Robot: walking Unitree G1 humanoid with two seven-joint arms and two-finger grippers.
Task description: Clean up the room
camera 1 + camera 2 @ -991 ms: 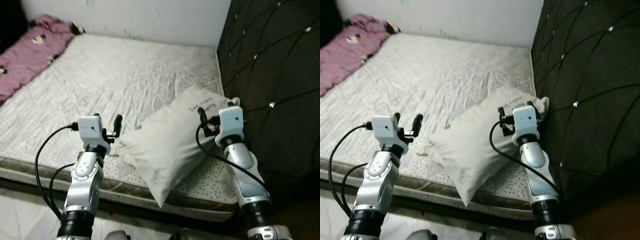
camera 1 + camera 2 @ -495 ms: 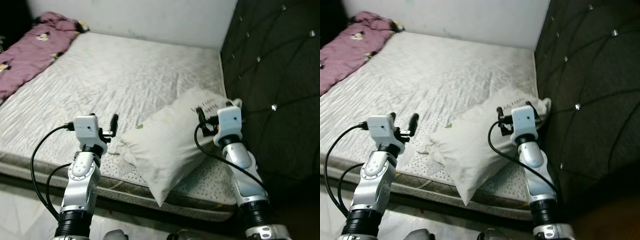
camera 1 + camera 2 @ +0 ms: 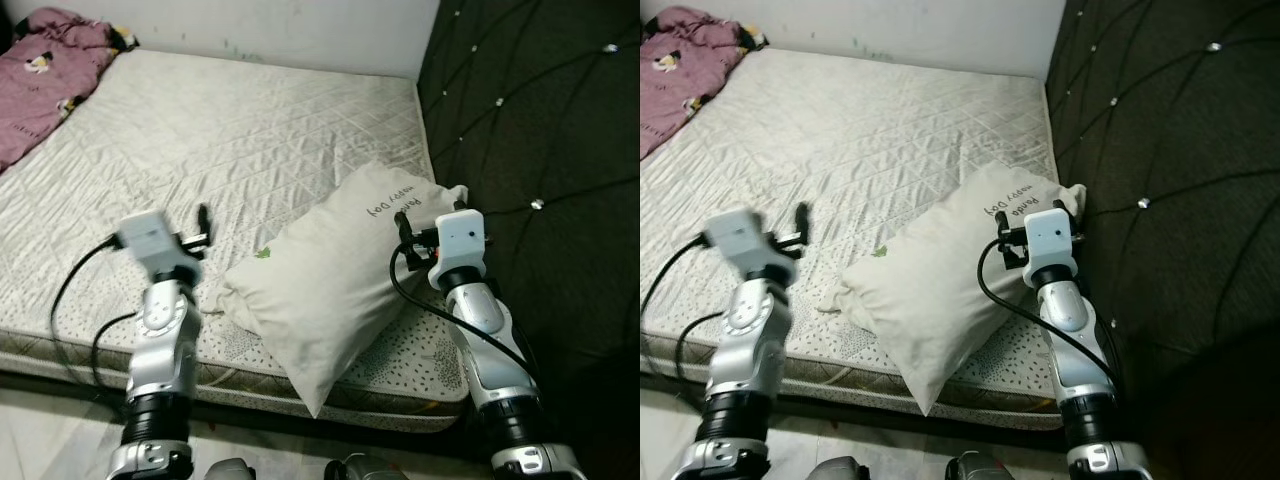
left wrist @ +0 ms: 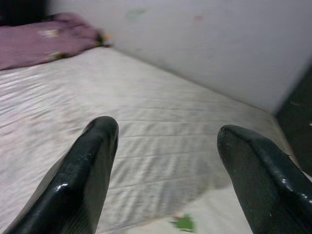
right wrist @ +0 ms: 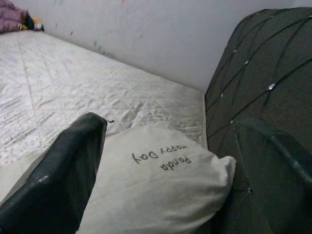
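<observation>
Pillow (image 3: 330, 285) lies slantwise on the near corner of the mattress (image 3: 250, 130), its upper end against the dark padded headboard (image 3: 530, 110) and its lower corner hanging past the mattress edge toward the floor. The left gripper (image 4: 165, 161) is raised over the mattress just beside the pillow's loose near corner, its fingers spread wide with nothing between them. The right gripper (image 5: 170, 161) is up at the pillow's headboard end, also wide open and holding nothing, looking straight at the printed words on the cover.

Risks, as I judge them: because the pillow overhangs the edge, a push from either arm could tip it off onto the floor. A grab that pinches only the slack cover would likely let the stuffing sag and slip free. The right arm works close to the headboard and could knock against it.

The left arm is blurred in the head views, so its exact height above the mattress is uncertain. A pink blanket (image 3: 45, 75) at the far corner is cut off by the frame. A small green speck (image 3: 265, 253) on the pillow may be a tag or a leaf; it is too small to tell.
</observation>
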